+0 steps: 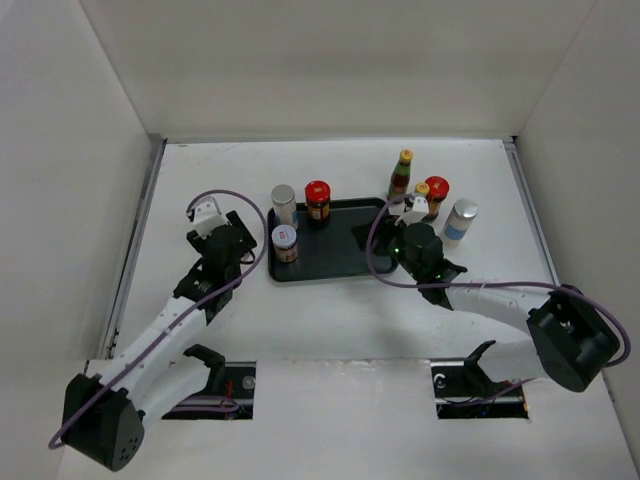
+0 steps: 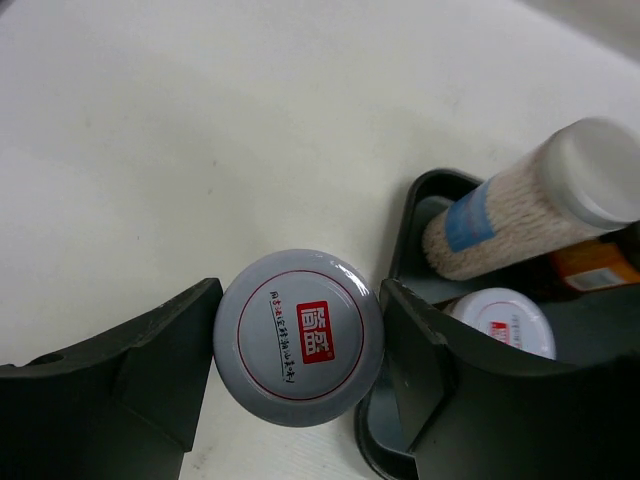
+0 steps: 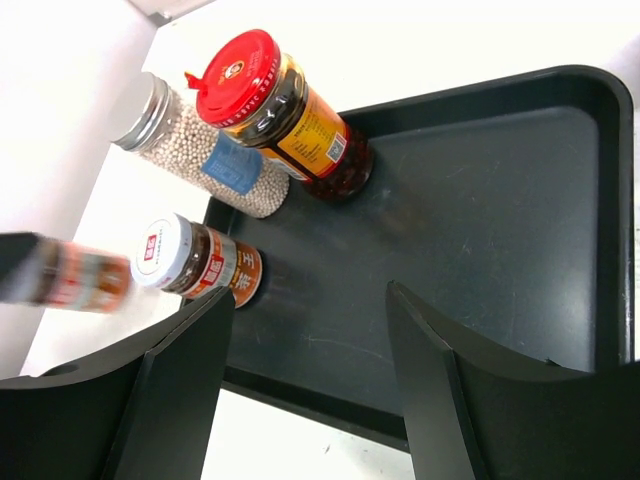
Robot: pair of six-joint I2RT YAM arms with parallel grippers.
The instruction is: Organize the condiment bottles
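Note:
My left gripper (image 2: 300,292) is shut on a short silver-lidded jar (image 2: 298,337), just left of the black tray's corner (image 2: 405,215). In the top view the gripper (image 1: 226,243) hides this jar. On the tray (image 1: 345,262) stand a tall silver-lidded jar of white grains (image 1: 284,203), a red-capped jar (image 1: 317,200) and a short silver-lidded jar (image 1: 285,243). My right gripper (image 3: 310,300) is open and empty above the tray's right part (image 3: 480,190). Right of the tray stand two slim yellow-capped bottles (image 1: 402,172), a red-capped jar (image 1: 436,195) and a white-blue bottle (image 1: 461,218).
White walls close the table on the left, back and right. The right arm (image 1: 480,295) lies across the table in front of the tray's right end. The held jar shows blurred at the left edge of the right wrist view (image 3: 70,275).

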